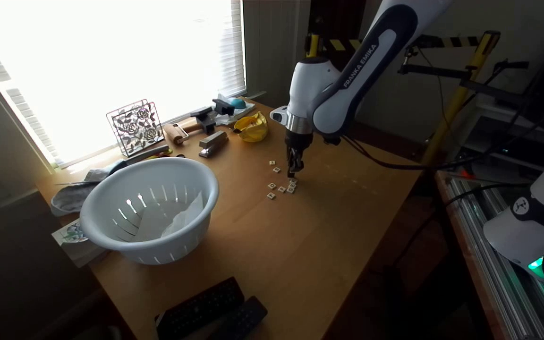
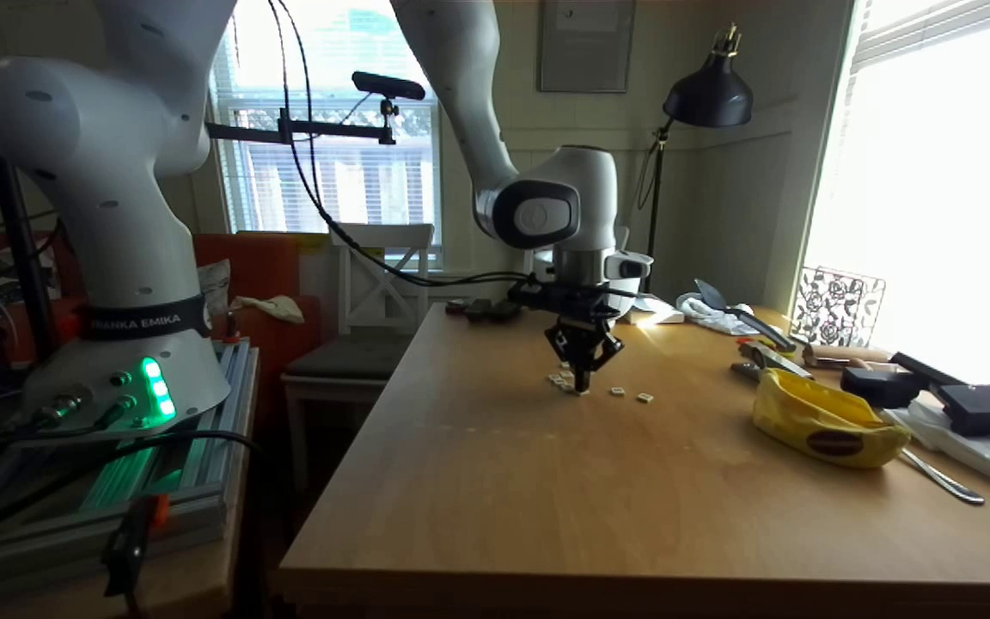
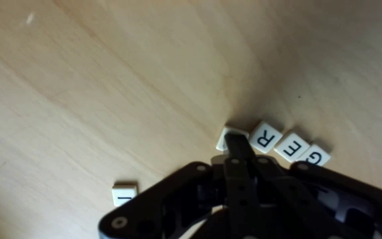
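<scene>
The pincer (image 2: 581,383) points straight down at the wooden desk (image 2: 632,499), its fingers together and nothing visible between them. In the wrist view the tip covers part of a white tile (image 3: 223,136) — whether it presses on it or hangs just above, I cannot tell. Beside that tile, in a slanting row, lie the R tile (image 3: 264,137), the E tile (image 3: 291,147) and the G tile (image 3: 315,155); a tile with a single bar (image 3: 124,195) sits apart from them. In an exterior view a pale colander (image 1: 130,189) stands well apart from the tiles, near two dark remotes (image 1: 201,307), while a stapler (image 1: 213,141) and a yellow pouch (image 1: 250,128) lie toward the window (image 1: 125,56).
</scene>
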Motion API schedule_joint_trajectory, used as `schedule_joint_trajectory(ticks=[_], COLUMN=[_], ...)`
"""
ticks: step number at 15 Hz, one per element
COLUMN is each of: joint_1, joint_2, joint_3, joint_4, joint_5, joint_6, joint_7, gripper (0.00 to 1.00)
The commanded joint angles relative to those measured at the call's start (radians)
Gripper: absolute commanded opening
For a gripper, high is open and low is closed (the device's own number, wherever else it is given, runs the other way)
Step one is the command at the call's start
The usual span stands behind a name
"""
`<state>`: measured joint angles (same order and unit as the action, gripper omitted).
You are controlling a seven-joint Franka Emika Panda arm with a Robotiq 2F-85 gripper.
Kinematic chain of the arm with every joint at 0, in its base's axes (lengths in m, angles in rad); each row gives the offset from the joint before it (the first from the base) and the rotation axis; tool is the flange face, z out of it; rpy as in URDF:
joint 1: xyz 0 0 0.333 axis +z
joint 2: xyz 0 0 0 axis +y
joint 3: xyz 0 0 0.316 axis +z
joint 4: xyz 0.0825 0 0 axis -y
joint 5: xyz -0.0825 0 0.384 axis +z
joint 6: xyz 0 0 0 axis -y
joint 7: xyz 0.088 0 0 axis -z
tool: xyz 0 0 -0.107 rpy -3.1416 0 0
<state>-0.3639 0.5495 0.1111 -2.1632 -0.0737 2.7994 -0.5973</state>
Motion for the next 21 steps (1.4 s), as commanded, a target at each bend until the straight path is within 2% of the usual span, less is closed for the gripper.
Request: schedule_joint_trajectory(ticks=[1,16,21], joint_1=[-0.005,0.009,0.006], joint_2=[0.003,-0.009,-0.035], joint_3=[0.001,-0.012,-0.017], joint_4=[-0.042,-0.047,-0.064], joint_5=[0.012,0.007,0.006], joint_6=[-0.012,-0.034,-0.006], joint_7=[-0.020,-0.010,-0.010], gripper=[0.00,0.00,0.00])
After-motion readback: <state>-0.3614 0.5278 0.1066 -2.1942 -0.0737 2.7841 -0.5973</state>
